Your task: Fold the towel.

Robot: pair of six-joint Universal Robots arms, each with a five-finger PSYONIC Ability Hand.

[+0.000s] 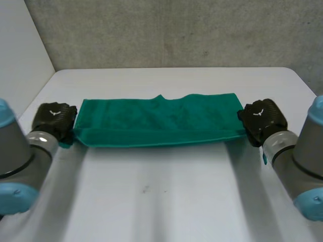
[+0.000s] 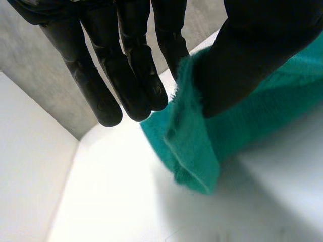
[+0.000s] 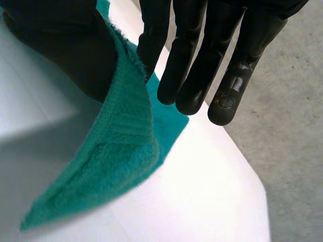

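Left robot hand sits at the left edge of the frame in the head view, clamped on the left short end of the green towel. In its own wrist view, its thumb presses the cloth against the straight fingers, and the towel's corner droops below the pinch, just above the white surface. Right robot hand mirrors it at the right of the frame, gripping the opposite short end. There, too, the cloth is squeezed between the thumb and the extended fingers, with the end hanging down free from the grip, above the surface. The towel lies as a long, narrow, doubled strip across the middle of the frame, stretched between the two hands. Its near long edge is a smooth, rounded fold. Its far edge is uneven, with a small raised notch near the centre. Both grey arms with light-blue caps come in from the lower corners of the frame. A grey wall fills the upper part behind the surface.
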